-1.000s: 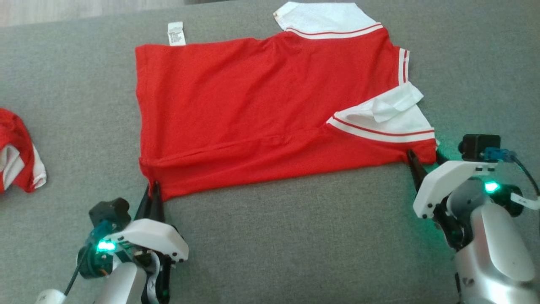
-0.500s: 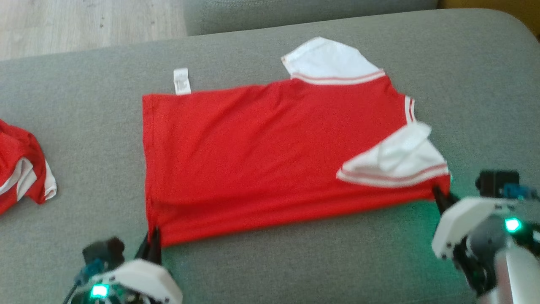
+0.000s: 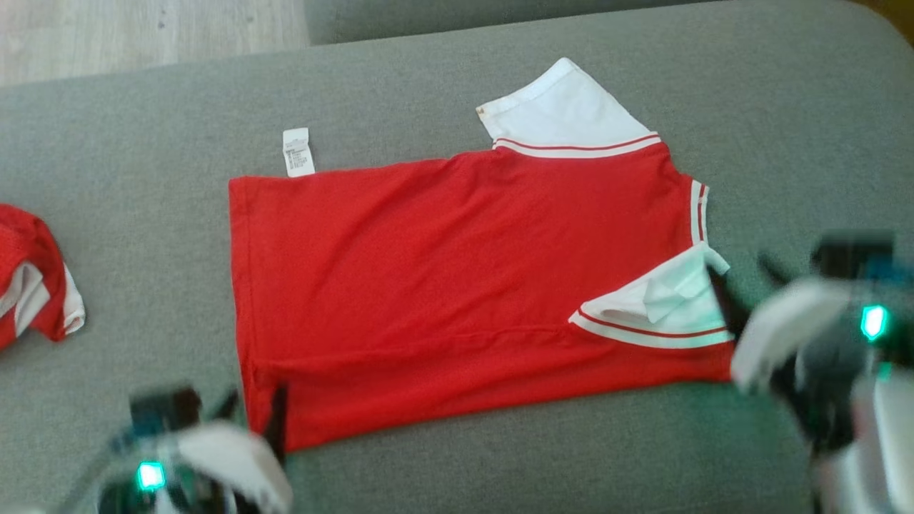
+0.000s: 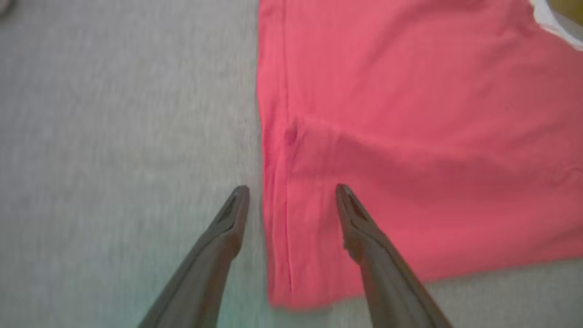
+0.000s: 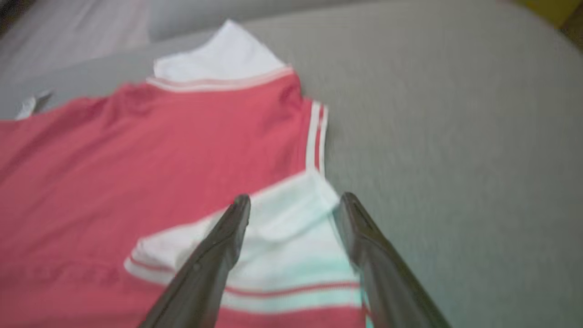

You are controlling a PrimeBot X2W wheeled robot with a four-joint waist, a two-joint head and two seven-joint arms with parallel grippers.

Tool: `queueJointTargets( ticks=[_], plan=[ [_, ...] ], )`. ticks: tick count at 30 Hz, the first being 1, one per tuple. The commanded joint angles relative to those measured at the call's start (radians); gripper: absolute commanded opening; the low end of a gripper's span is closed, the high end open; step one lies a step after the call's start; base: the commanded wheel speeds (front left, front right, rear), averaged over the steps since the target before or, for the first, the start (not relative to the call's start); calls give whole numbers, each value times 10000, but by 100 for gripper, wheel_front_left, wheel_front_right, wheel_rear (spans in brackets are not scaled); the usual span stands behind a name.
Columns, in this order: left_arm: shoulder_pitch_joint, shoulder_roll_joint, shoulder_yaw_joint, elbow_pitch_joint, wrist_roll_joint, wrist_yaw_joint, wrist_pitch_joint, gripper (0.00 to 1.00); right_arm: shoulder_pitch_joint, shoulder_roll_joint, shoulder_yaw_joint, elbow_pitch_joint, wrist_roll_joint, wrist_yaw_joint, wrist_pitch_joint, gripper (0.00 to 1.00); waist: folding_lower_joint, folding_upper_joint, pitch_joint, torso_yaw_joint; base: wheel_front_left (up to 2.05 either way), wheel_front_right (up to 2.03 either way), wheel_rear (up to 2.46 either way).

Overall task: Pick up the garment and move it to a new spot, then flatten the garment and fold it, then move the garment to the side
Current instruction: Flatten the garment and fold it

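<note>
- Red shirt (image 3: 457, 285) with white sleeves lies spread on the grey sofa (image 3: 500, 471), near sleeve (image 3: 664, 307) folded onto its body.
- Left gripper (image 4: 291, 193) wide, straddling the hem (image 4: 278, 237), holding nothing.
- Right gripper (image 5: 294, 202) wide over the near sleeve; blurred in the head view.
- Another red garment (image 3: 32, 285) cut off at the left edge.

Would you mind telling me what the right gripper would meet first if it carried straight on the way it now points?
Probably the folded white sleeve of the red shirt, lying just ahead of the open right gripper; its height above the cloth is unclear.
</note>
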Motion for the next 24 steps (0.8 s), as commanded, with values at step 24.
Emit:
queueJointTargets(
  ticks=[24],
  plan=[
    [-7960, 2282, 432, 3891, -300, -1898, 3229, 100, -8880, -1345, 5180, 4576, 2626, 67, -1252, 100, 1, 0, 2200, -957, 0, 0, 0]
  ],
)
